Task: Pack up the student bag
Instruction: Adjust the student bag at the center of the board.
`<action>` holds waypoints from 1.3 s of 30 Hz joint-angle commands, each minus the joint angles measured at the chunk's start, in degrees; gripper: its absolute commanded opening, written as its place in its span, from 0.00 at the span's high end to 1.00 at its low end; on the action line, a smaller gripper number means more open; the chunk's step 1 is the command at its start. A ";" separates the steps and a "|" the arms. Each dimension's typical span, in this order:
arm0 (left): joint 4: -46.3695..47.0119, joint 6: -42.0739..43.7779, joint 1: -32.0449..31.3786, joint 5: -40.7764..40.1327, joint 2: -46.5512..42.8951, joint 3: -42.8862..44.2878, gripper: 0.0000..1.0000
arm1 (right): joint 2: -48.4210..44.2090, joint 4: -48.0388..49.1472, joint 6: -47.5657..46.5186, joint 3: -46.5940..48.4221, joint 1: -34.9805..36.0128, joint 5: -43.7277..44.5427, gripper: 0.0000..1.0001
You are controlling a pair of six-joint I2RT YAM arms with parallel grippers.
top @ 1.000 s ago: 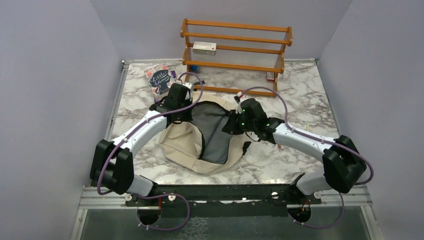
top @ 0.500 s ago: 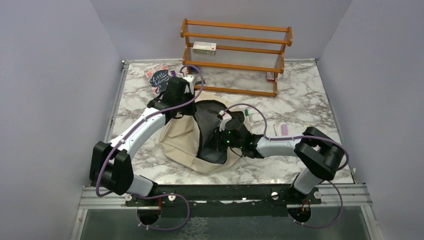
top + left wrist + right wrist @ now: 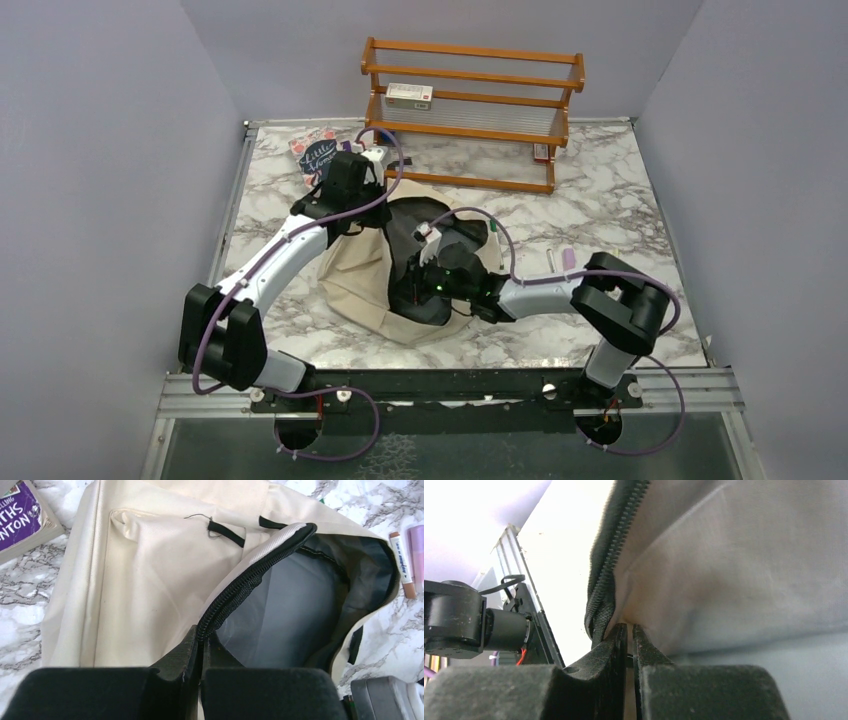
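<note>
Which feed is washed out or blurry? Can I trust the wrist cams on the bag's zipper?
Right wrist: top-left background blown out white; the student bag fabric is close and soft, yet its zipper by the right gripper reads fine. Left wrist: sharp, evenly lit, zipper clear at the left gripper. Top external: even light, but the right gripper is dark-on-dark inside the bag.

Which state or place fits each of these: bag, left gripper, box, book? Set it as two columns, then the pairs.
1 bag
2 left gripper
3 box
4 book

A on a shelf of the rack
B open, grey lining showing
C flat on the table, far left
D shut on the bag's zipper edge

Pairs: 1-B, 2-D, 3-A, 4-C
</note>
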 commanded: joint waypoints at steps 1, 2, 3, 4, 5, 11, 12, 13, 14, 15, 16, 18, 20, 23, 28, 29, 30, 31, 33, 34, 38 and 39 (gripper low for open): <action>3.54 -0.70 1.83 -0.96 1.10 -1.45 1.00 | 3.59 5.21 -2.22 2.73 1.71 -3.79 0.86; 3.72 -0.96 2.27 -1.12 1.47 -1.68 0.98 | 4.20 5.07 -2.44 3.37 2.14 -4.04 0.86; 3.90 -1.10 2.75 -1.11 1.97 -1.88 0.95 | 4.86 4.96 -2.62 4.03 2.53 -4.22 0.86; 4.09 -1.25 3.36 -1.16 2.37 -2.08 0.93 | 5.64 4.91 -2.65 4.62 2.82 -4.39 0.86; 4.22 -1.30 3.73 -1.23 2.91 -2.22 0.91 | 6.59 4.88 -2.65 5.29 3.01 -4.52 0.86; 4.43 -1.81 4.96 -3.75 5.45 -3.12 0.72 | 14.41 4.67 -3.46 9.25 3.25 -3.43 0.86; 4.44 -1.83 5.06 -4.24 5.71 -3.30 0.65 | 15.43 4.65 -3.65 9.36 3.26 -2.15 0.86; 4.35 -1.90 5.07 -5.08 5.93 -3.54 0.58 | 16.23 4.75 -3.82 9.38 3.26 -1.19 0.85; 4.30 -1.92 5.14 -5.70 6.05 -3.73 0.54 | 16.79 4.47 -4.03 9.41 3.22 -0.54 0.85; 4.29 -1.89 5.16 -6.20 6.14 -3.98 0.51 | 17.18 3.79 -4.44 9.68 3.26 -0.01 0.85; 4.29 -1.84 5.16 -6.75 6.15 -4.24 0.48 | 17.21 2.86 -4.87 9.87 3.26 0.02 0.84; 4.08 -1.75 5.16 -7.73 6.07 -4.77 0.42 | 15.55 2.03 -5.98 9.25 3.22 -0.13 0.83; 3.98 -1.62 5.16 -7.94 5.99 -5.15 0.36 | 11.73 1.60 -6.80 7.56 3.26 0.53 0.81; 3.62 -1.24 5.16 -10.47 6.13 -5.31 0.30 | 3.61 -1.90 -8.03 5.22 3.26 1.99 0.72; 2.71 -0.40 5.16 -12.22 5.55 -4.74 0.19 | -8.98 -15.69 -6.57 2.67 3.26 11.64 0.60; 2.71 -0.21 5.16 -12.75 5.23 -4.71 0.17 | -10.69 -19.52 -5.14 2.49 3.26 15.22 0.58; 2.55 0.08 5.16 -13.30 5.05 -4.64 0.15 | -12.18 -23.25 -3.74 2.22 3.26 19.30 0.57; 2.40 0.27 5.16 -13.91 4.99 -4.46 0.14 | -13.35 -26.50 -2.10 2.03 3.21 22.88 0.56; 1.67 0.65 5.16 -15.14 5.08 -4.09 0.14 | -14.45 -31.84 0.64 1.66 3.13 28.75 0.56; 1.35 0.81 5.16 -15.74 5.24 -3.95 0.14 | -14.45 -33.84 1.55 1.61 3.17 30.47 0.56; 0.60 1.38 5.18 -18.17 5.82 -3.56 0.13 | -11.95 -35.46 3.62 1.75 2.93 30.32 0.56; 0.49 1.50 5.24 -18.83 6.02 -3.35 0.13 | -10.83 -35.37 4.48 1.90 2.83 29.66 0.56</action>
